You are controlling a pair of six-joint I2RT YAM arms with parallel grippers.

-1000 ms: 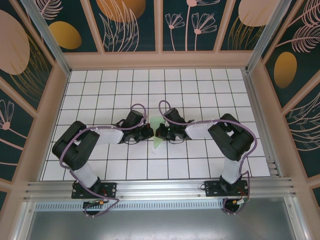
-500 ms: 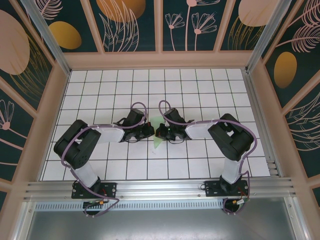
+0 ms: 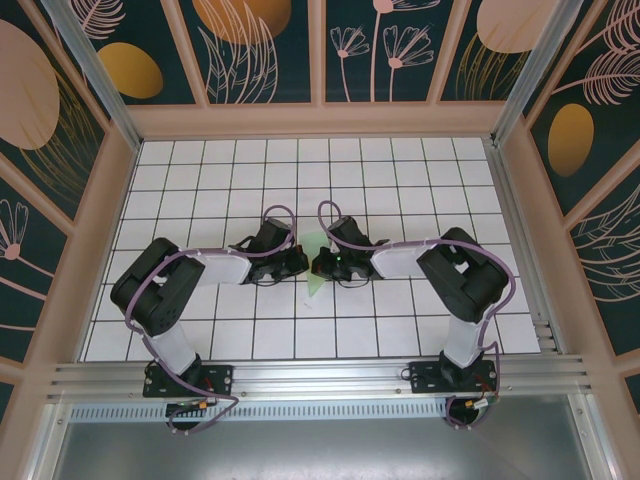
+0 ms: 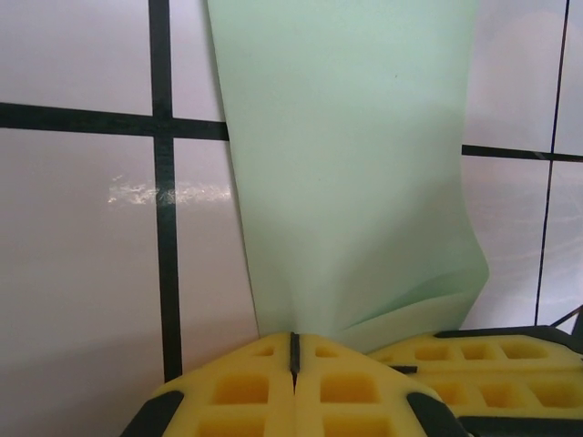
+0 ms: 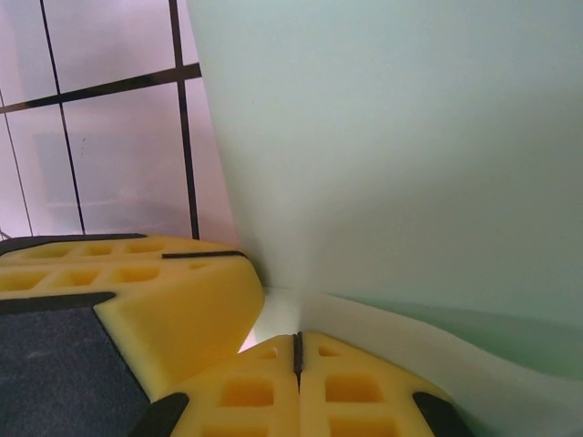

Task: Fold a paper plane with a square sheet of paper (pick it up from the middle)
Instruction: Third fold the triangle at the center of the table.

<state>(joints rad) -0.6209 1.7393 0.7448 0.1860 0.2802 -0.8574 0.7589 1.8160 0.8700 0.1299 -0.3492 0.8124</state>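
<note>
Top external view: left tool (image 3: 298, 266) and right tool (image 3: 321, 266) meet nose to nose at mid-frame over the tiled surface (image 3: 400, 180), with the sheet of paper (image 3: 315, 284) between them.

Left wrist view: pads clenched on the paper's narrowed, creased end.

Right wrist view: likewise clenched on a fold.

Judged part-folded; no finished dart yet. Against the earlier frame, the left elbow (image 3: 150, 290) has crept slightly rightward; the paper is unmoved.

The left arm (image 3: 205, 268) and the right arm (image 3: 405, 262) fold inward, wrists low and facing each other. The left pincer (image 3: 298, 264) and the right pincer (image 3: 318, 265) nearly meet, each with its yellow fingers (image 4: 237, 391) closed tight on the green paper (image 4: 346, 164)
</note>
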